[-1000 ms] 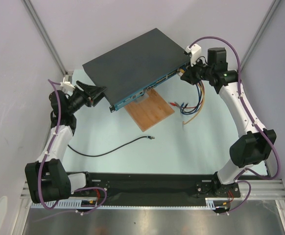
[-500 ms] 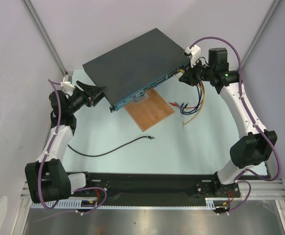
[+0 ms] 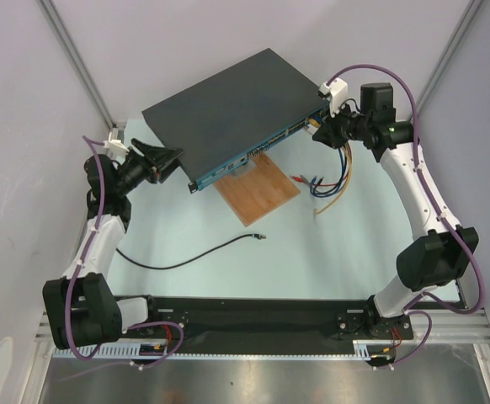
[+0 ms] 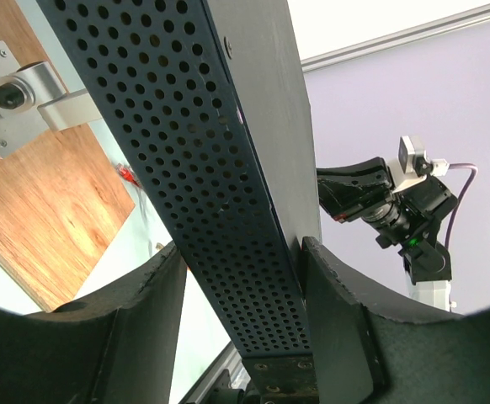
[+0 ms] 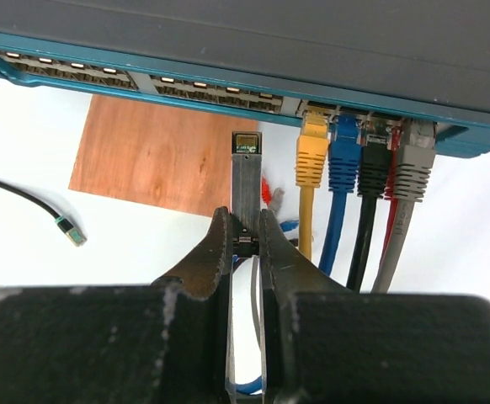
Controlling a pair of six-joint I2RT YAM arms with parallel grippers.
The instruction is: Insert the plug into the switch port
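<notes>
Left gripper (image 4: 241, 265): clamped on switch box (image 3: 228, 105) side.
Right gripper (image 5: 245, 225): pinched 1 silver stick (image 5: 245, 172).
Plug (image 3: 260, 237): lay loose on table (image 3: 338, 252).

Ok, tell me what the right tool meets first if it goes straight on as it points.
Probably the switch's blue face, just left of the yellow cable end. The silver stick held in the right tool would touch first; depth is unclear.

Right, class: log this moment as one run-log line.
left gripper: shut on switch | right gripper: shut on stick, tip near ports | plug: loose on table | insertion: not done
</notes>
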